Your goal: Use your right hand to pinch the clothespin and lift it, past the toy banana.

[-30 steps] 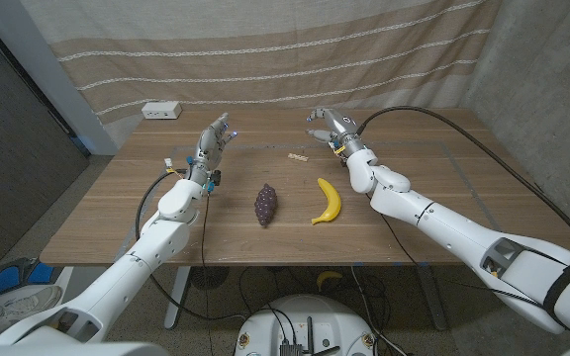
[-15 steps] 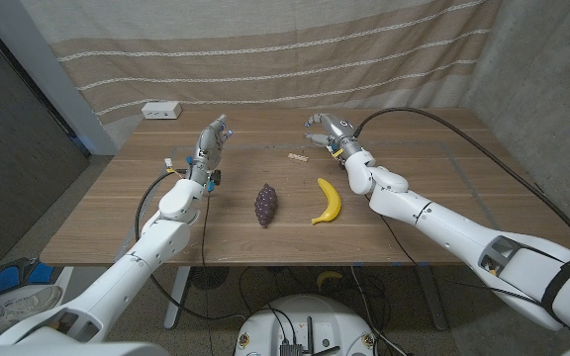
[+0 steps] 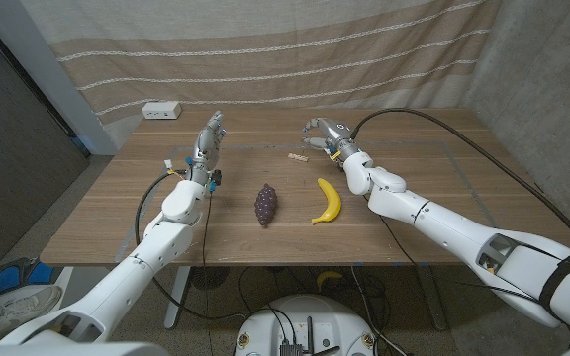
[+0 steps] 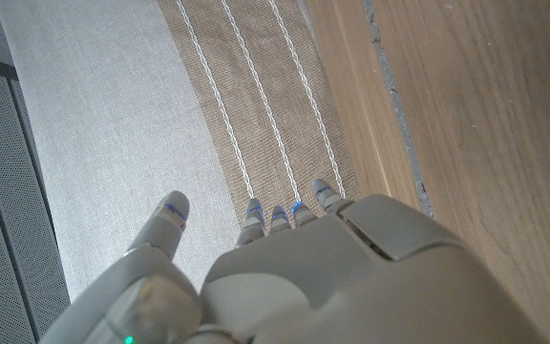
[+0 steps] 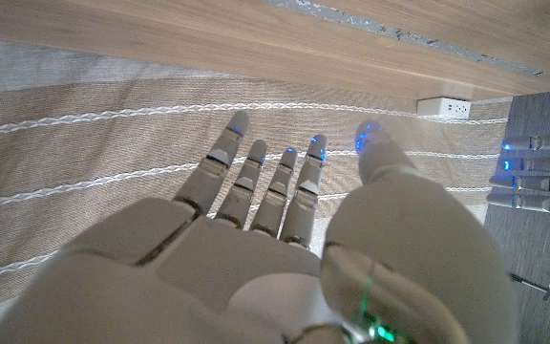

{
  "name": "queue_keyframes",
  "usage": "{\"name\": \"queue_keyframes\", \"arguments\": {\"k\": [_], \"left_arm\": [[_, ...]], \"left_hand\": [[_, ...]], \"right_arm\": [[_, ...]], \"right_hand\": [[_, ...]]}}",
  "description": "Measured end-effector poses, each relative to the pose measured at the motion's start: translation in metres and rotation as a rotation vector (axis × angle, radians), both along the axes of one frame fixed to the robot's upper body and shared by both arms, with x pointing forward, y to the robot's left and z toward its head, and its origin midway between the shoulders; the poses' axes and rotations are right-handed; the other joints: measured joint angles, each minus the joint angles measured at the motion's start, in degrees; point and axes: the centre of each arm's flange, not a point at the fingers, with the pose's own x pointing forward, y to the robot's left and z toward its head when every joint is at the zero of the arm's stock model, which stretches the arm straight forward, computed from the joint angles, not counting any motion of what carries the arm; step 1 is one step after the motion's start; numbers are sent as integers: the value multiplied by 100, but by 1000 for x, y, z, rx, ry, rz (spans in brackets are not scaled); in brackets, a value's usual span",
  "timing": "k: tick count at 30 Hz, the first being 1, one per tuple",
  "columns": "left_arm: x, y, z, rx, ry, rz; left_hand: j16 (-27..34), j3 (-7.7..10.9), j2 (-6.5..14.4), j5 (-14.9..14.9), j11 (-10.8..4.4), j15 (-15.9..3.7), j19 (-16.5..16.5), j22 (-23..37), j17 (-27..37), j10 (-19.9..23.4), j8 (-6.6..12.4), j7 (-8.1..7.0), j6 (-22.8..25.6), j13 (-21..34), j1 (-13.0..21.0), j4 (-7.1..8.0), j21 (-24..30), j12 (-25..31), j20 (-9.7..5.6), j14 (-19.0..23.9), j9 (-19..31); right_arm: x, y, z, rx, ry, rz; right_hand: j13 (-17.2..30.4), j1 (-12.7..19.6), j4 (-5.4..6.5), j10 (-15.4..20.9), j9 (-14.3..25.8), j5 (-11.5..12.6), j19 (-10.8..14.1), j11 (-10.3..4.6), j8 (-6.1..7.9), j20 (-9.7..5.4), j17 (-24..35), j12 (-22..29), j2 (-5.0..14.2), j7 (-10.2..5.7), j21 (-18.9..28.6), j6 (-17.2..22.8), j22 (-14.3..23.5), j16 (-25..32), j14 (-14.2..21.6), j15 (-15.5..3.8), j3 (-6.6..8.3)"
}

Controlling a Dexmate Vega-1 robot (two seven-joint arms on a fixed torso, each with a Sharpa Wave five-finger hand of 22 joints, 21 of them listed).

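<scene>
A small wooden clothespin [image 3: 297, 155] lies on the table past the yellow toy banana [image 3: 328, 201]. My right hand [image 3: 322, 132] hovers just behind and to the right of the clothespin, fingers apart and curved down toward it, holding nothing. In the right wrist view that hand [image 5: 285, 239] has its fingers spread before the curtain. My left hand [image 3: 209, 135] stands raised over the table's left part, fingers straight and empty; the left wrist view shows this hand [image 4: 294, 277] the same way.
A dark purple toy grape bunch [image 3: 265, 204] lies left of the banana. A white power strip [image 3: 161, 111] sits at the table's far left edge, the same strip [image 5: 444, 105] showing in the right wrist view. A striped curtain [image 3: 265, 49] hangs behind the wooden table [image 3: 433, 178].
My right hand has come slightly down and left, closer to the clothespin. The left hand's fingers have stayed straight. The objects have stayed put.
</scene>
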Motion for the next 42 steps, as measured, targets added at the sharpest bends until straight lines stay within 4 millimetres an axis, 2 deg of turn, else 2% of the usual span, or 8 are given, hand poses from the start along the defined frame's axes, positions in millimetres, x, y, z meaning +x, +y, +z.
{"name": "queue_keyframes", "arguments": {"k": [3,8,23,29,32,42], "left_arm": [[0,0,0,-3,-3,1],[-1,1,-1,-8,-4,1],[-1,0,0,-12,-4,-17],[0,1,-1,-13,-3,-20],[0,1,-1,-13,-2,-21],[2,2,1,-12,-6,-25]], "left_hand": [[0,-6,0,0,0,0,-2,0,0,0,0,-15,-18,0,0,-6,0,0,124,0,0],[21,-23,0,0,0,0,-10,0,0,0,0,16,-50,0,0,-23,0,25,174,0,0],[24,-46,0,0,0,0,0,-1,1,1,0,16,-49,1,0,-46,25,27,287,0,1],[24,-46,0,0,1,0,-1,-1,1,0,0,39,-27,1,0,-46,25,55,287,0,1],[46,-45,0,0,1,1,-11,-1,1,1,0,39,-27,1,0,-45,25,72,339,0,1],[46,-69,0,0,1,1,10,-2,1,1,0,38,-27,2,0,-69,46,72,359,0,1]], "right_arm": [[1,1,-1,-4,5,-1],[3,2,-3,-13,12,-5],[9,7,-11,-41,29,-17],[12,8,-13,-49,35,-22],[14,9,-15,-53,38,-24],[20,9,-20,-64,50,-32]], "right_hand": [[0,0,13,-22,0,0,-22,22,0,22,0,0,0,18,0,2,0,0,0,0,-18],[0,0,-25,-31,0,0,-41,31,0,42,0,0,0,38,0,22,0,0,1,0,-56],[-1,40,-48,-31,-1,1,-41,30,0,41,25,0,-39,15,0,44,0,0,1,0,-78],[-1,40,-64,-9,-1,1,-41,8,0,41,25,0,-39,5,0,96,0,0,1,0,-94],[-1,40,-71,-9,-1,1,-40,8,0,40,25,0,-39,5,0,96,0,0,2,0,-102],[-1,40,-83,12,-1,1,3,-13,0,41,52,0,-38,13,0,150,0,45,9,0,-113]]}}
